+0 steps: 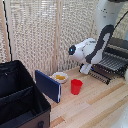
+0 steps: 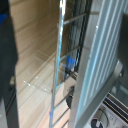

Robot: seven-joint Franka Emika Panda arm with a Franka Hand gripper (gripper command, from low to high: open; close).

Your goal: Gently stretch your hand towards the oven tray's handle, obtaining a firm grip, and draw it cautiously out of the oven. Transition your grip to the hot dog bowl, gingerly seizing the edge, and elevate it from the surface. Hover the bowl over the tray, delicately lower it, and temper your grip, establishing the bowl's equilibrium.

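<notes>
In the exterior view we see the white Franka arm [image 1: 95,47] reaching from the upper right toward the oven [image 1: 116,52], which sits on the light wooden table [image 1: 95,107] at about 3 o'clock in the picture. The oven tray [image 1: 111,64], a rack of thin dark parallel bars, projects from the oven's mouth toward 8 o'clock. Its front bar, the tray's handle [image 1: 99,73], lies at the rack's near edge, just beside the lower end of the arm's wrist. The end effector [image 1: 85,69] is at that edge, but its fingers are hidden behind the wrist housing. We cannot tell how far open it is, but it is not holding the bar.

The hot dog bowl [image 1: 60,77], small, white and holding yellow-orange food, rests on the table near the picture's centre, well apart from the tray. A red cup [image 1: 76,86] stands just beside it at about 5 o'clock. A blue panel [image 1: 48,86] leans at the bowl's 8 o'clock, against a large black case [image 1: 20,100] that fills the lower left. A pale slatted screen [image 1: 40,35] forms the backdrop.

The wrist view is blurred. We make out thin bars [image 2: 61,55] crossing the wooden table [image 2: 37,45] and a ribbed grey surface [image 2: 102,55], with a small blue patch [image 2: 70,62] between them.
</notes>
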